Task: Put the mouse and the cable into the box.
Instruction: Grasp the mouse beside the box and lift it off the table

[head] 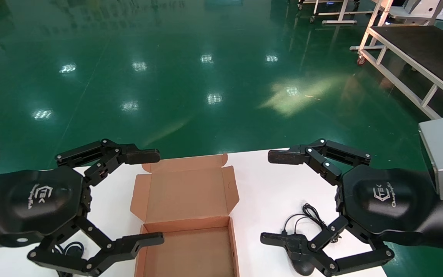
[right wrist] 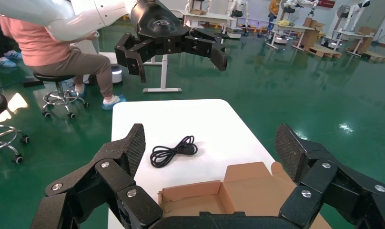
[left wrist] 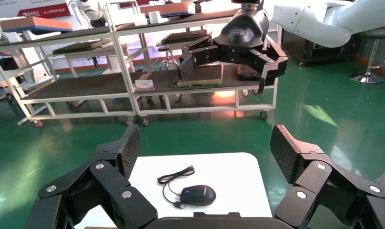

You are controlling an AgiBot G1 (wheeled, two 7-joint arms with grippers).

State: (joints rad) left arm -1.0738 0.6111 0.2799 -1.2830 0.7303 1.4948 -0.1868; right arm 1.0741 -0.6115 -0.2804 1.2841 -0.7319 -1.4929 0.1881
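Mouse [head: 304, 266]: black, on the white table [head: 256, 181] to the right of the box [head: 187, 196], partly hidden by a finger of the right gripper [head: 275, 197]; its thin cord [head: 307, 215] loops just beside it.
Right gripper: hovers over the table's right part, fingers spread wide, nothing held, fingertips pointing inward at the box.
Left gripper [head: 147, 197]: mirrors it over the table's left part, equally wide open and empty.
Markings: each black gripper housing carries a white "TEK" logo; the script word beside it cannot be read for certain.
Cable [right wrist: 174, 151]: black, coiled, on the table left of the box, mostly hidden behind the left gripper in the head view.
Box: brown cardboard, lid thrown back toward the table's far edge, tray at the near edge, between the two grippers.
Room: glossy green floor [head: 206, 77] mirrors the ceiling lights; a white-framed bench [head: 421, 50] with a dark top stands at far right; wheeled shelving carts [left wrist: 133, 86] show in the left wrist view; a person [right wrist: 43, 47] in a pink top sits on a stool [right wrist: 62, 98] in the right wrist view.
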